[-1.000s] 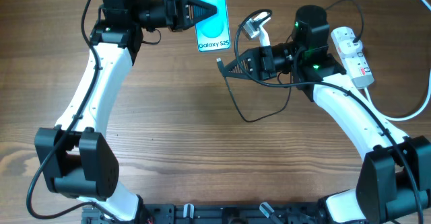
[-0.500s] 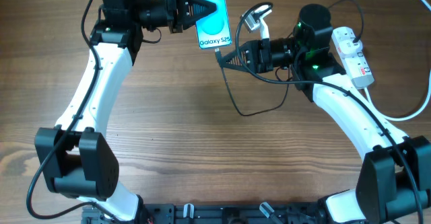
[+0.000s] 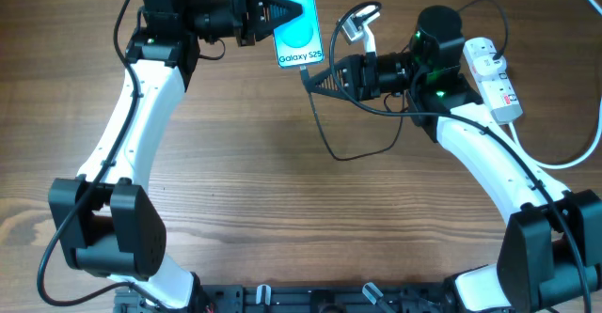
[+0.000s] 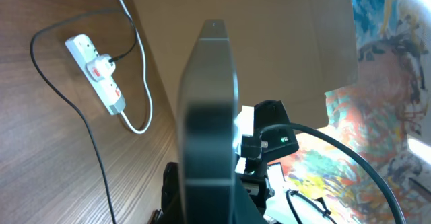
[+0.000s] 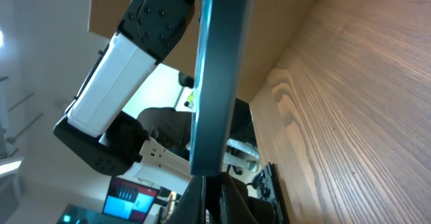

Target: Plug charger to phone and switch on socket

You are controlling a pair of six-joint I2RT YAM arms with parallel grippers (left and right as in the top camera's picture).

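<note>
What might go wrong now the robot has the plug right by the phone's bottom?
The charger plug in the right gripper could meet the bottom edge of the phone crooked and bend or miss the port. Its push may also twist the phone in the left gripper. The looped cable might snag on the right arm.

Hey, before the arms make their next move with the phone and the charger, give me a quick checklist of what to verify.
1. Is the left pincer shut on the phone: ok.
2. Is the right pincer shut on the charger at its plug end: ok.
3. Does the plug end meet the phone's bottom edge: ok, seen from overhead.
4. Is the plug fully seated: cannot tell, tip hidden.
5. Is the cable slack: ok, loose loop.
6. Is the socket switched on: cannot tell, too small.
</note>
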